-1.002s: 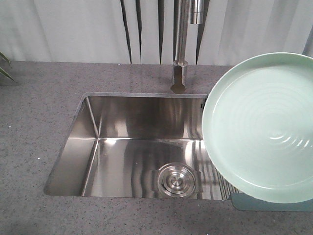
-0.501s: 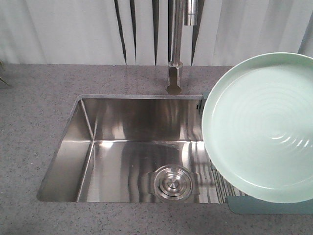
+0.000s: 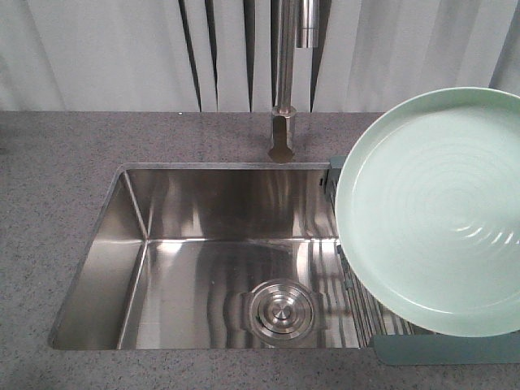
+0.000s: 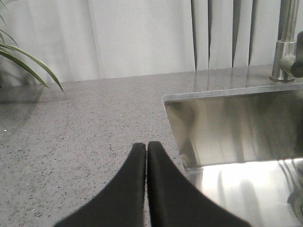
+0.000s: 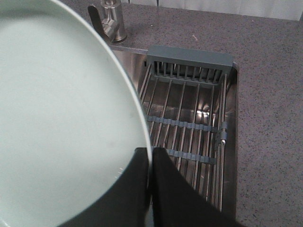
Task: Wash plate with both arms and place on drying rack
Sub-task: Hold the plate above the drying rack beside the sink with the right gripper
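Note:
The pale mint-green plate fills the right of the front view, held up and tilted toward the camera above the drying rack. In the right wrist view my right gripper is shut on the plate's rim, with the steel-rod drying rack over the sink's right side below it. My left gripper is shut and empty above the grey counter, just left of the sink's left rim. No arm shows in the front view.
The steel sink basin has a round drain. The tap stands behind it; it also shows in the right wrist view. Grey speckled counter surrounds the sink. Plant leaves at far left. White curtain behind.
The sink, tap and counter have shifted left and down in the front view while the plate keeps its place in the picture; more of the drying rack's end bar shows.

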